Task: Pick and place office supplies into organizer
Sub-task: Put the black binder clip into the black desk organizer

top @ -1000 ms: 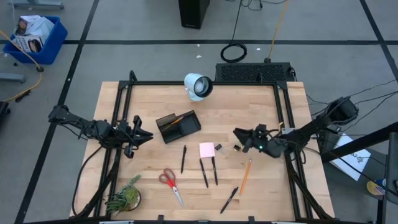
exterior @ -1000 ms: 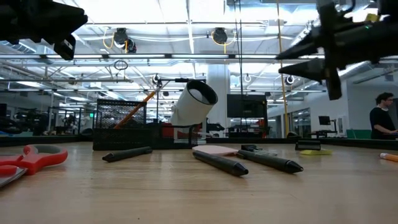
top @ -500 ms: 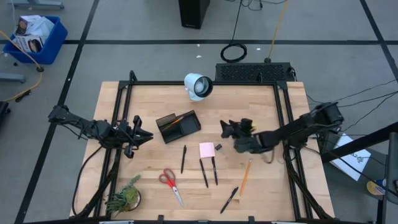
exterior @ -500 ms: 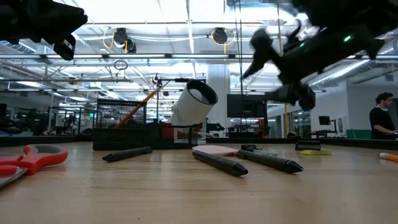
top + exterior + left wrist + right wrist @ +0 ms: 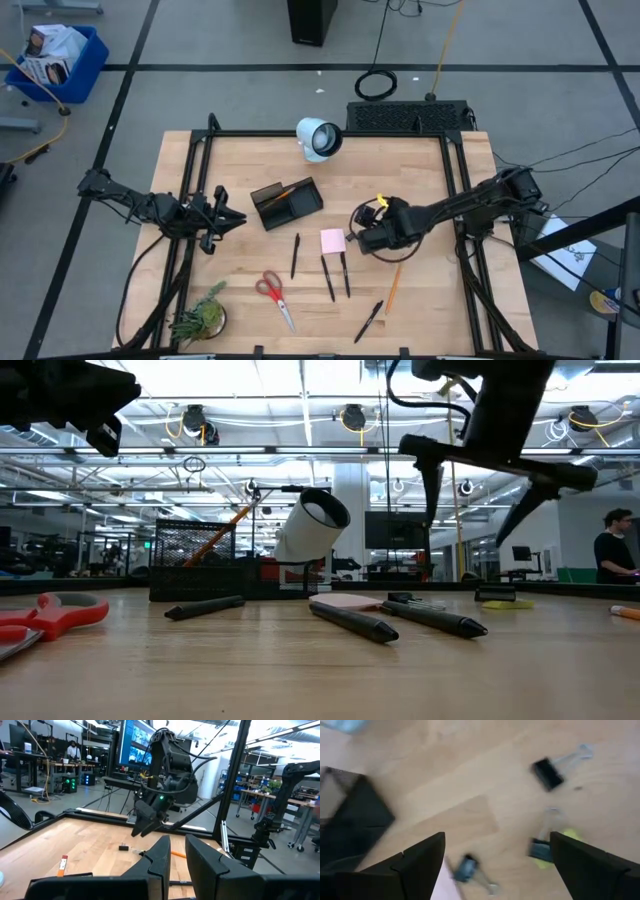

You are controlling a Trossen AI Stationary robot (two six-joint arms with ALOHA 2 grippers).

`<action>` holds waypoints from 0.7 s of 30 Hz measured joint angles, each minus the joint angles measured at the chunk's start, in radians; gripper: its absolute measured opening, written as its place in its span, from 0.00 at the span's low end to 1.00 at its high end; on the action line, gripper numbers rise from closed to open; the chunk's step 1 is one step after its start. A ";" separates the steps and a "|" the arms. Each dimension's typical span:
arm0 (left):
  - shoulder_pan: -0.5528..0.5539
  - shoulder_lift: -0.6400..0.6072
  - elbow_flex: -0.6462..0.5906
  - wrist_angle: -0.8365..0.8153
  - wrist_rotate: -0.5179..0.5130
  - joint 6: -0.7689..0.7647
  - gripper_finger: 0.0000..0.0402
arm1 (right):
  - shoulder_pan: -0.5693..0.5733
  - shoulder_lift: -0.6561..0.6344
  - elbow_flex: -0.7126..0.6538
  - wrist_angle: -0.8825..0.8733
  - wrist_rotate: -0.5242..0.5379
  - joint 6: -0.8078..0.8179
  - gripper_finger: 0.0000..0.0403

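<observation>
High view: straight down from well above the table [image 5: 420, 190], taking in both arms and the floor around. Low view: at tabletop height, level across the table [image 5: 300, 670] into the room, pens [image 5: 355, 622] close by. Left wrist view: forward past its own fingers [image 5: 165, 857], across the table toward the right arm [image 5: 167, 765]. Right wrist view: close above the table, facing down on clips [image 5: 547, 772]. Shared by all: the tabletop near the clips.
</observation>
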 joint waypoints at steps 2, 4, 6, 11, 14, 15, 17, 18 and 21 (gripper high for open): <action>0.000 0.000 0.000 0.000 0.000 0.000 0.16 | -0.012 0.000 0.001 0.019 -0.022 0.036 0.85; 0.000 0.000 0.000 0.000 0.000 0.000 0.16 | -0.035 0.000 0.001 -0.001 -0.235 0.178 0.86; 0.000 0.000 0.000 0.000 0.000 0.000 0.16 | -0.044 0.002 0.000 -0.033 -0.394 0.249 0.86; 0.000 0.000 0.000 0.000 0.000 0.000 0.16 | -0.032 0.001 0.000 -0.016 -0.396 0.203 0.86; 0.000 0.000 0.000 0.000 0.000 0.000 0.16 | -0.032 0.001 0.000 -0.012 -0.393 0.224 0.86; 0.000 0.000 0.000 0.000 0.000 0.000 0.16 | -0.032 0.001 0.000 -0.013 -0.385 0.214 0.86; 0.000 0.000 0.000 -0.001 0.000 0.000 0.16 | -0.033 0.001 -0.005 -0.011 -0.367 0.177 0.86; 0.000 0.000 0.000 0.000 0.000 0.000 0.16 | -0.035 0.001 -0.010 -0.012 -0.368 0.167 0.86; 0.000 0.000 0.000 0.000 0.000 0.000 0.16 | -0.045 0.001 -0.022 -0.014 -0.367 0.158 0.85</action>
